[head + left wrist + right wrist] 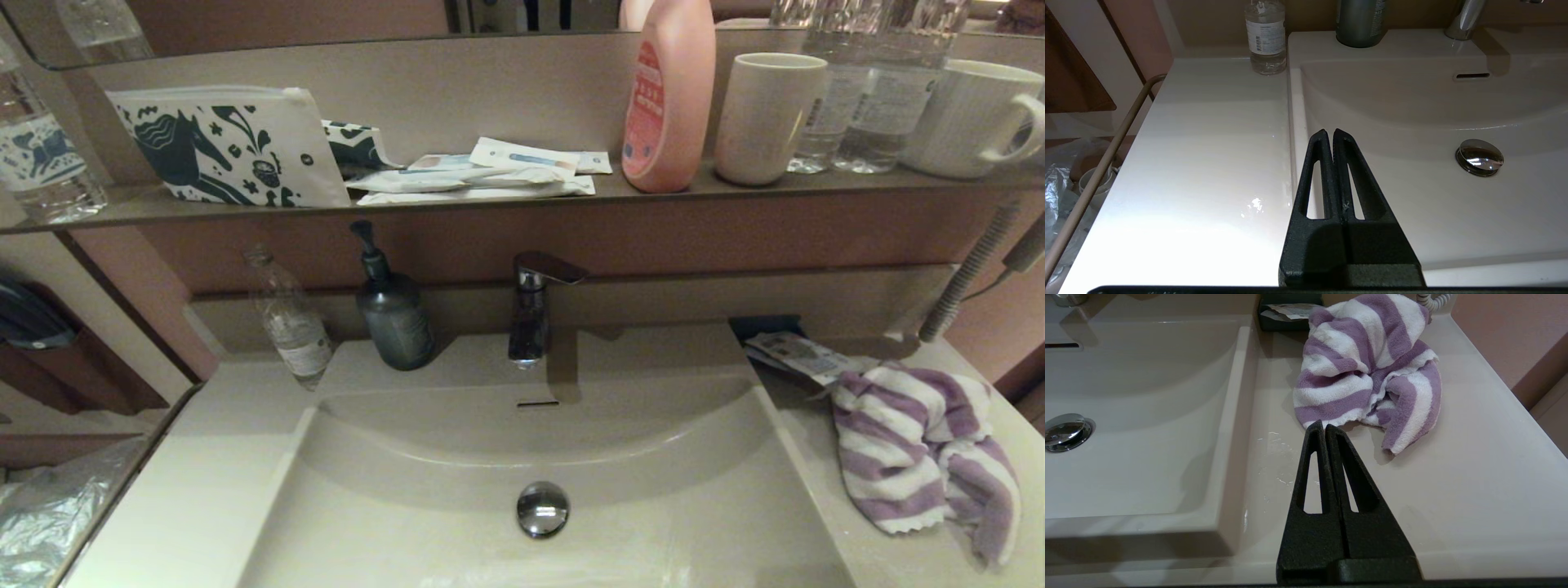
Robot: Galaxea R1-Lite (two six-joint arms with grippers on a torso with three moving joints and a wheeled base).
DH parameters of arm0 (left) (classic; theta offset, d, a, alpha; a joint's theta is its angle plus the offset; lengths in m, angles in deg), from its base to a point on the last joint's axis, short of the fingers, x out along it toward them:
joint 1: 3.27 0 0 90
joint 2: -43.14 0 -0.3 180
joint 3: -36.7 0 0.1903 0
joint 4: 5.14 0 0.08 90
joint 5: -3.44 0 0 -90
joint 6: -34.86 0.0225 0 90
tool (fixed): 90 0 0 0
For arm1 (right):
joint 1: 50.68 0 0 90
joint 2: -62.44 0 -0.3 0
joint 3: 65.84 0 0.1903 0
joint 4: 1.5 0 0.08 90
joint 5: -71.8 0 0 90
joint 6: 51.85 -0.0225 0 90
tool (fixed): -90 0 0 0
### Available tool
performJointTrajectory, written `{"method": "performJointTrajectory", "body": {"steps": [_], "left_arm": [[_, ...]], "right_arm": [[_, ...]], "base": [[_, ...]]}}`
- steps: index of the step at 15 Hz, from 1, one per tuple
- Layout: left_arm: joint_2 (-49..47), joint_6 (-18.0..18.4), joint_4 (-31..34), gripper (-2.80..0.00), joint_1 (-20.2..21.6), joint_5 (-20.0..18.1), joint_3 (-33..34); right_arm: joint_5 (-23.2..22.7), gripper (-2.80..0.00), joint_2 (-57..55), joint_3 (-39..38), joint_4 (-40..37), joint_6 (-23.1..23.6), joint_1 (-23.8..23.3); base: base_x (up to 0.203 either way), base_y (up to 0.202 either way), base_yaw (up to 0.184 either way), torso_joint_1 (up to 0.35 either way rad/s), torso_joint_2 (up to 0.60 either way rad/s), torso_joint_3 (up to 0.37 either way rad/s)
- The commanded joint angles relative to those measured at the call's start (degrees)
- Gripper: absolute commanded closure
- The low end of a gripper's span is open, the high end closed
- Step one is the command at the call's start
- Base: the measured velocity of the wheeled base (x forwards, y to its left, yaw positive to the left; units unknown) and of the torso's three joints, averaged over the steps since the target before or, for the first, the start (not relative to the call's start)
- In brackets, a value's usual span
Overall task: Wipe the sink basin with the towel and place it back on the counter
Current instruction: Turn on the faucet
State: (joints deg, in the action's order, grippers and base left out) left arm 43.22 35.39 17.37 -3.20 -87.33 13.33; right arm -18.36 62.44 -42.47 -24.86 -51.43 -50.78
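The purple-and-white striped towel lies crumpled on the counter to the right of the sink basin. Nothing lies in the basin; its chrome drain plug and slot overflow show. My right gripper is shut on nothing and hovers above the counter, just short of the towel's near scalloped edge. My left gripper is shut and empty, above the basin's left rim. Neither arm appears in the head view.
A chrome tap, a dark soap pump bottle and a clear bottle stand behind the basin. A dark box with a leaflet lies behind the towel. The shelf carries a horse-print pouch, sachets, a pink bottle and mugs.
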Motion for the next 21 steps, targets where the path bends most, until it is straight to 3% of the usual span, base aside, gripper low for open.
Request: {"method": "performJointTrajectory", "body": {"steps": [1, 21], "left_arm": [[-0.1, 0.0, 0.0, 0.0, 0.0, 0.0, 0.0], [-0.1, 0.3, -0.9, 0.0, 0.0, 0.1, 0.0]], "right_arm": [[0.0, 0.0, 0.0, 0.0, 0.0, 0.0, 0.0], [0.0, 0.0, 0.0, 0.0, 0.0, 0.0, 0.0]], "base": [[0.0, 0.0, 0.0, 0.0, 0.0, 0.0], [0.0, 0.0, 0.0, 0.0, 0.0, 0.0]]}}
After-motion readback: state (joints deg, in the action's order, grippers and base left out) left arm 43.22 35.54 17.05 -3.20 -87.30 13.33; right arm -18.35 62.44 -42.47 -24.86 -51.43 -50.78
